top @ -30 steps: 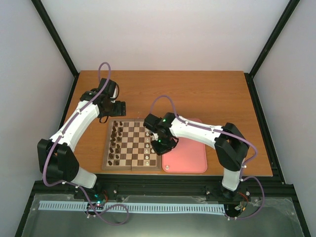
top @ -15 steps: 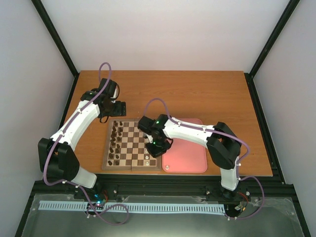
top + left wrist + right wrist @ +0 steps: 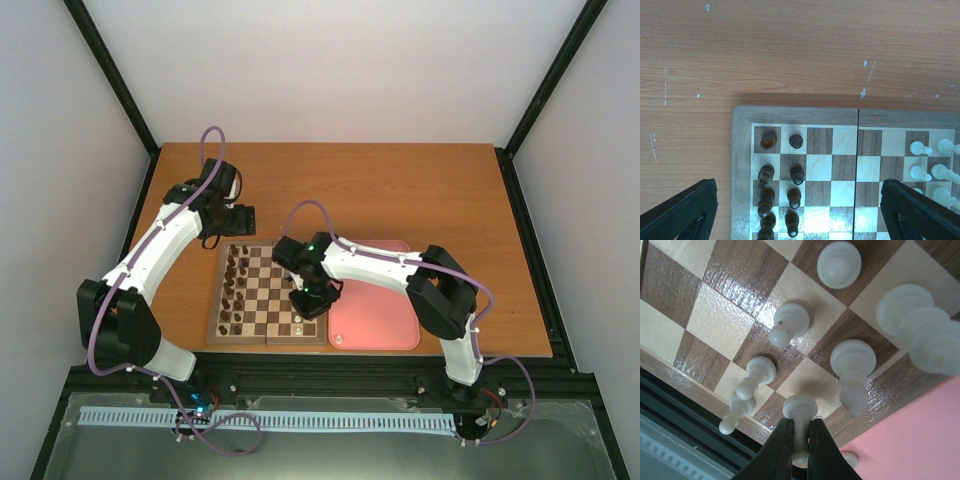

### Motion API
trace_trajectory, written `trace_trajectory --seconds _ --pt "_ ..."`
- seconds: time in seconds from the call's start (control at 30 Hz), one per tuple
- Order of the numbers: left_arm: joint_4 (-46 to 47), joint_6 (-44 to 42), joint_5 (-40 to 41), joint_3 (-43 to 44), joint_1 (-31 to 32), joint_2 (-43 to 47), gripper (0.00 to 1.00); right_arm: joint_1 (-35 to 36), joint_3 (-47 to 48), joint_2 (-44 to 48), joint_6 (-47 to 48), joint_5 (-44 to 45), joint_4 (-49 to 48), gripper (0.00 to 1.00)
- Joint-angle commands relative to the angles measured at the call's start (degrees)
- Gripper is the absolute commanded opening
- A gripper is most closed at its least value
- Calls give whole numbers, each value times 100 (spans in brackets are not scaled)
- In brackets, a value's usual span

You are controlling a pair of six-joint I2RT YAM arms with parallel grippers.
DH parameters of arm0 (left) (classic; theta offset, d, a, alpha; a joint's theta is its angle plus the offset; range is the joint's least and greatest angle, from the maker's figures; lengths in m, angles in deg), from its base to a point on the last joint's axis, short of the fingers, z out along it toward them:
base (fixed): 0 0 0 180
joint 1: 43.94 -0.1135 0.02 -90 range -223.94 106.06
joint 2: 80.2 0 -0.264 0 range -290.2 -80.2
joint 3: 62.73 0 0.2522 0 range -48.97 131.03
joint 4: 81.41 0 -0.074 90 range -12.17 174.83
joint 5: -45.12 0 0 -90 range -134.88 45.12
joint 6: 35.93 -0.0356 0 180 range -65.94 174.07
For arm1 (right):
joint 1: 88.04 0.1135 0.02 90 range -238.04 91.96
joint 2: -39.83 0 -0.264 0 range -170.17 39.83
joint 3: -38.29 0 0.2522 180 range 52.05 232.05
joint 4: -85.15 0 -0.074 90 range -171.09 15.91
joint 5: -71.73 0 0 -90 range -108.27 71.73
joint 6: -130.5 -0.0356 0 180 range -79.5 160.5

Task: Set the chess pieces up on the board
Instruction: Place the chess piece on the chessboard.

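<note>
Here the right gripper is pinching a cream back-row piece at the near edge of the board (pink tray just beside it), while the left gripper is hovering, fingers spread wide, past the far edge.

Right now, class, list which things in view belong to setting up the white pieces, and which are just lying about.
Belongs to the job: cream-white chess pieces; board; right gripper, shut on one white piece.
Lying about: dark brown pieces; pink tray; wooden table.
</note>
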State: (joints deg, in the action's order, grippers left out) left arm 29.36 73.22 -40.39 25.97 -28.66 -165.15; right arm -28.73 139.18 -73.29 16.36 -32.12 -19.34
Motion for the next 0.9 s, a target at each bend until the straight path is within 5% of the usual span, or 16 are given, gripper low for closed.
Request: trace_trajectory --seconds 0.0,0.3,0.87 --pt "34 -133 2 74 9 77 100 65 231 -141 100 102 77 5" --pt "26 -140 29 82 9 76 100 65 287 -140 127 181 152 12" --pt "51 -132 17 73 9 48 100 63 253 -91 170 20 206 12"
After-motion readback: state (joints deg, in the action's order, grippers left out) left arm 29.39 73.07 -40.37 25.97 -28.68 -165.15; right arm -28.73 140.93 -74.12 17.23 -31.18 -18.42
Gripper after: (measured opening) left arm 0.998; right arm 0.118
